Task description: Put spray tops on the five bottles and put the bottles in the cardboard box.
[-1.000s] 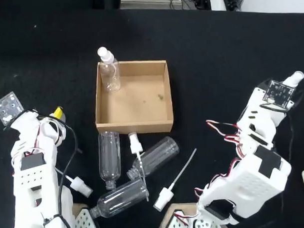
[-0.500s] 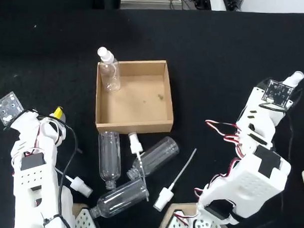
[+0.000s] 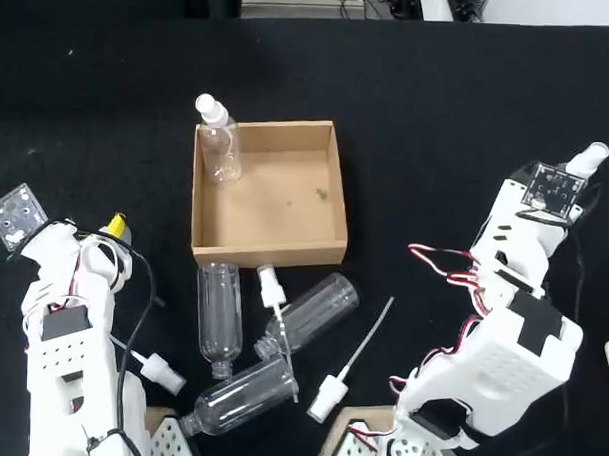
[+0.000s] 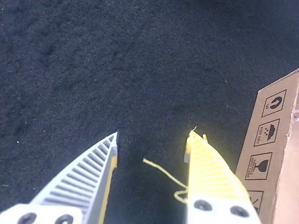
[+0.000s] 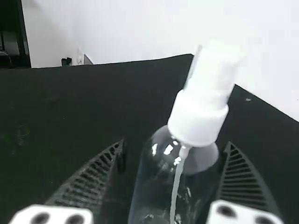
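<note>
- I log a column of framed handling pictograms on the cardboard box (image 4: 273,140) outer wall, one of them a stemmed glass.
- Captions beneath them: illegible to me.

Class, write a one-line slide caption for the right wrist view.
Right gripper has a bottle, spray top fitted, between its open fingers.

Even light leaves the matte black tablecloth (image 3: 439,103) nearly shadowless, with small white glints on the clear plastic spray-topped bottle (image 5: 159,179) at the right gripper (image 5: 175,143).
</note>
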### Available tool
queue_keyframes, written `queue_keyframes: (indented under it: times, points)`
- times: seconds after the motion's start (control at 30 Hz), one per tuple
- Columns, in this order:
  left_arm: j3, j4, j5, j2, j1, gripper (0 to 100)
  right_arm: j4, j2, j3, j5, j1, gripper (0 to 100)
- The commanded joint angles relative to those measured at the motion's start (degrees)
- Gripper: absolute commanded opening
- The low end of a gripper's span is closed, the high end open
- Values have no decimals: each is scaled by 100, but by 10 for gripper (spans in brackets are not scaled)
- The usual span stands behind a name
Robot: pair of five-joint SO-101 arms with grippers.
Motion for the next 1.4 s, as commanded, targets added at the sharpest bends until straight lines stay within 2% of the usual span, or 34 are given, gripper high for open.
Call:
queue_keyframes:
  times: [0.0, 0.67, 0.73, 0.87, 0.97, 1.17, 1.27, 1.37]
  points:
    - [-75, -123, 9, -105, 57, 220, -62, -426, -40, -9, 62, 283]
    - [-75, -123, 9, -105, 57, 220, -35, -391, -207, -9, 62, 280]
    - [-75, -123, 9, -105, 57, 220, -44, -268, -251, -9, 62, 236]
    - [-75, -123, 9, -105, 40, 220, -97, -22, -295, 9, 70, 77]
    - [-75, -123, 9, -105, 48, 220, -97, 127, -426, 0, 70, 15]
    - [-75, -123, 9, -105, 57, 220, -70, -251, -295, -97, 9, 11]
    - [-75, -123, 9, -105, 57, 220, -26, -1077, 92, -607, -88, 11]
    - [-75, -123, 9, -105, 57, 220, 492, -2185, 532, -659, -413, 11]
